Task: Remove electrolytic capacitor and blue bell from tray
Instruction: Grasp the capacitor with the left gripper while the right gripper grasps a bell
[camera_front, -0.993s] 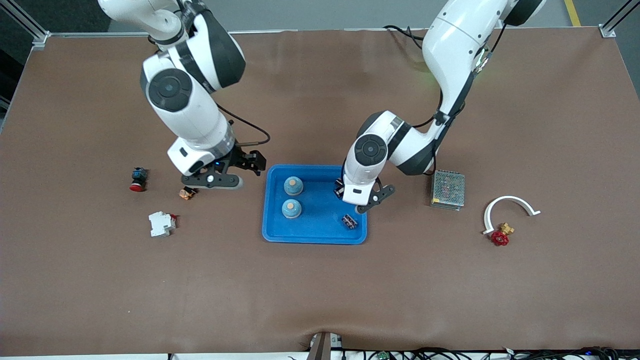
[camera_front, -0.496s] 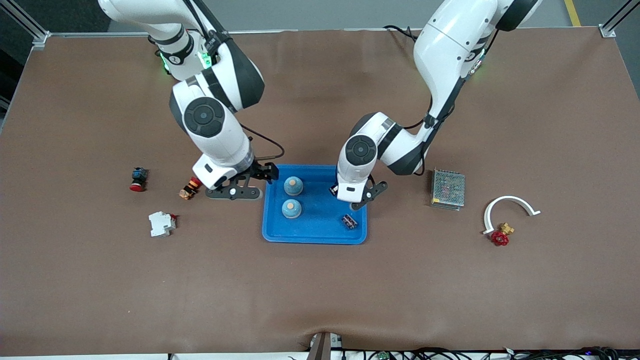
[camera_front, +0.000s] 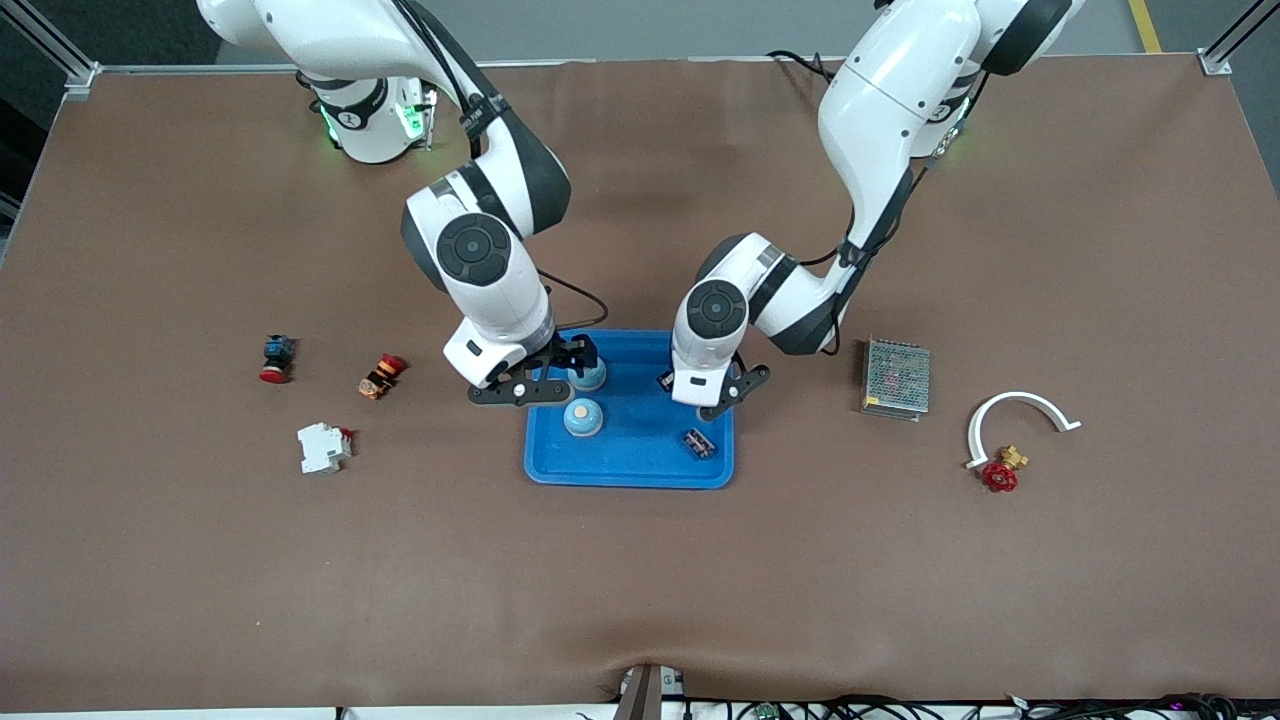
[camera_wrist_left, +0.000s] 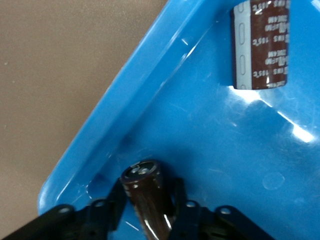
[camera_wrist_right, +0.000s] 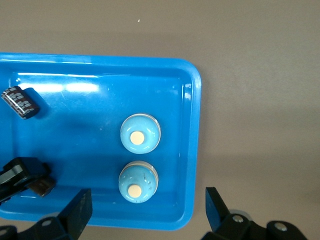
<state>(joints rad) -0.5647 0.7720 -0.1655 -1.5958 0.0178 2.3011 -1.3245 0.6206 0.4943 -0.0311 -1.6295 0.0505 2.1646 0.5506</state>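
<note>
A dark brown capacitor (camera_wrist_left: 147, 197) with a silvery top is standing between the left gripper (camera_wrist_left: 149, 200) fingers, low in the blue tray (camera_front: 640, 468). A second capacitor (camera_front: 698, 442) is lying nearby. The right gripper (camera_wrist_right: 145, 210), spread wide, is hovering over two blue bells (camera_wrist_right: 140, 134) in the blue tray.

Brown table (camera_front: 640, 580) carries a blue tray (camera_front: 630, 470) mid-frame, red button (camera_front: 273, 361), orange switch (camera_front: 378, 377), white breaker (camera_front: 322, 447) at frame-left, metal box (camera_front: 896, 377), white clamp (camera_front: 1020, 410), red valve (camera_front: 1000, 474) frame-right.
</note>
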